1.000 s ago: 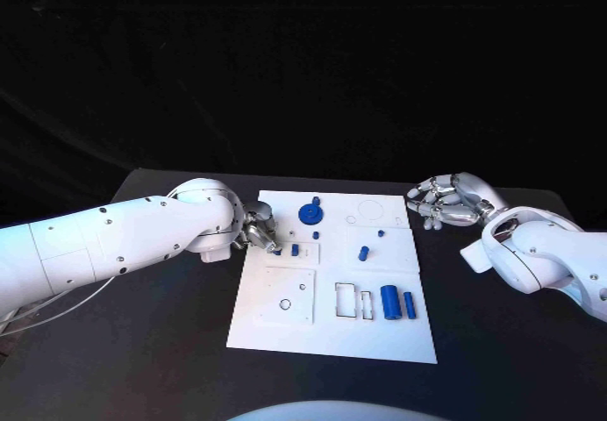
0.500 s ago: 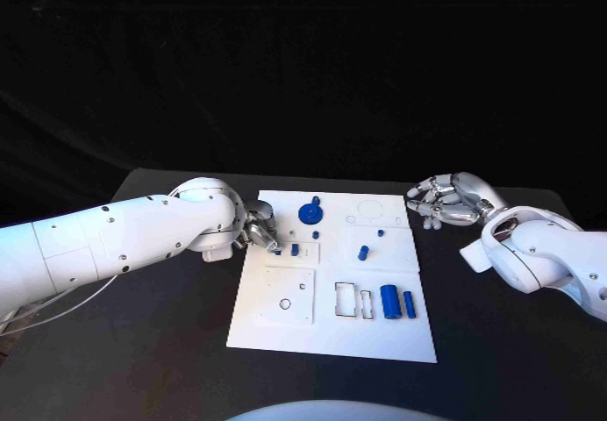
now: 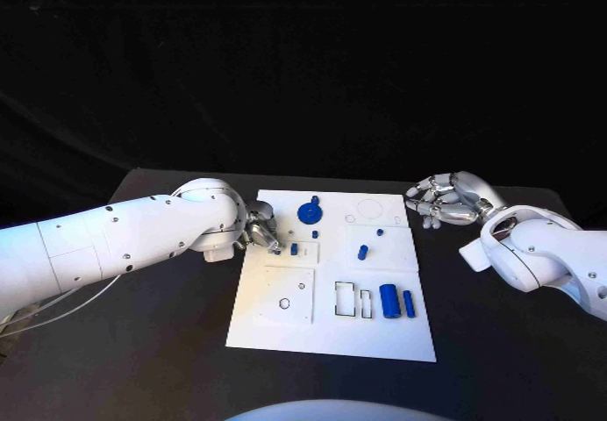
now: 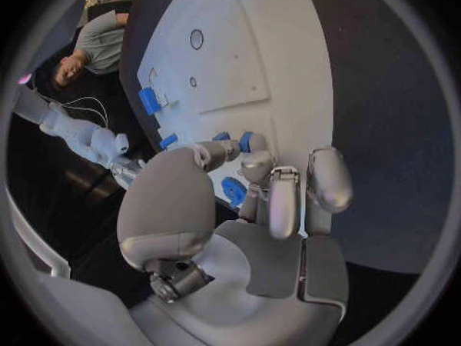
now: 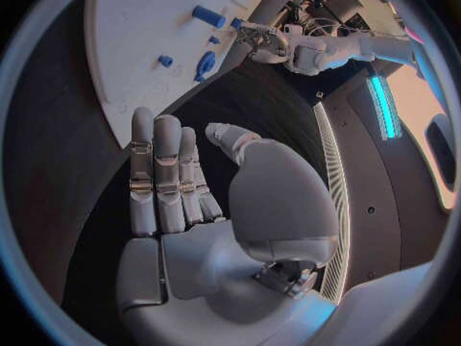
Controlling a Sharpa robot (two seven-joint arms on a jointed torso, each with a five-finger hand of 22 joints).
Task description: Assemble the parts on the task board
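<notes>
The white task board [image 3: 332,333] lies in the middle of the table. Blue parts stand or lie on it: a round piece [image 3: 310,211], small pegs [image 3: 315,234] [image 3: 294,249] [image 3: 380,233], a short piece [image 3: 363,253] and two cylinders [image 3: 389,301] [image 3: 409,303]. My left hand [image 3: 260,232] hovers at the board's left edge, bent fingers closed at a small peg. In the left wrist view that peg [image 4: 246,141] sits by the thumb tip and a fingertip [image 4: 257,161]. My right hand [image 3: 443,200] stays off the board's far right corner, empty.
A square plate with a hole [image 3: 285,304] and two narrow rectangular slots [image 3: 346,299] mark the board's near half. A round outline [image 3: 371,210] sits near its far right corner. Bare black table [image 3: 152,351] lies on both sides.
</notes>
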